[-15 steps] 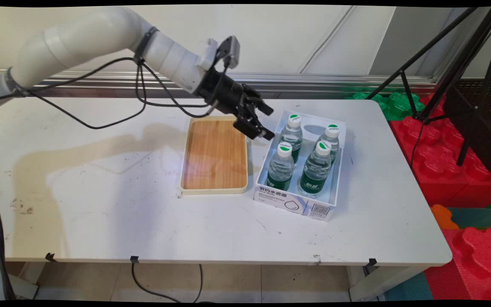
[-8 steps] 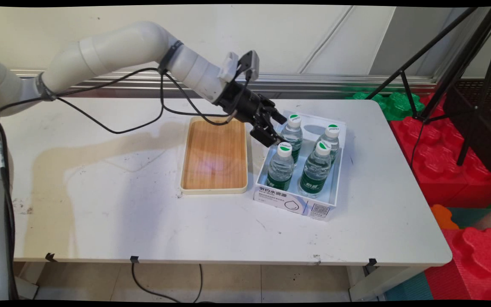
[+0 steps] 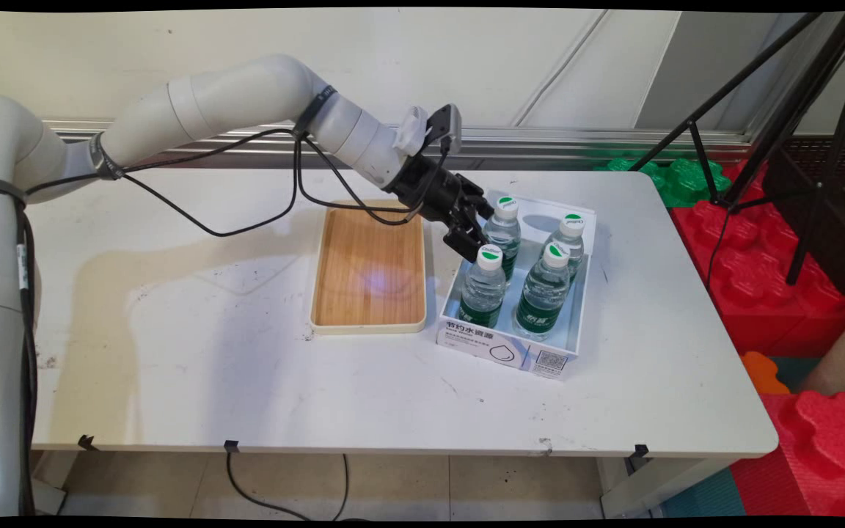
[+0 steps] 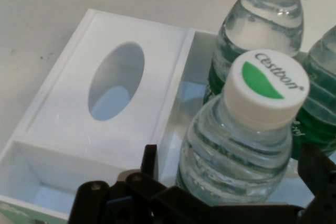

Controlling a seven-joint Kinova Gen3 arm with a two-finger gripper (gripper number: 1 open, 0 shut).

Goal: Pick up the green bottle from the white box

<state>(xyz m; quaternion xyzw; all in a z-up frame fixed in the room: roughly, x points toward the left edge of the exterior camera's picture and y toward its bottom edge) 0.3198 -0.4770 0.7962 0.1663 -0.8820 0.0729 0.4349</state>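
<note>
The rear-left water bottle [image 3: 502, 229] stands in the white box [image 3: 510, 345] on the bench [image 3: 173, 367], right between the spread fingers [image 4: 317, 174] of the gripper [image 3: 483, 233]; contact cannot be made out. Three more bottles stand in the box beside it. A wooden tray [image 3: 370, 268] lies just left of the box.

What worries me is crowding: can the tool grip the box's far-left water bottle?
Probably yes: the open black tool straddles that clear plastic white-capped bottle, one finger on each side below the cap.
</note>
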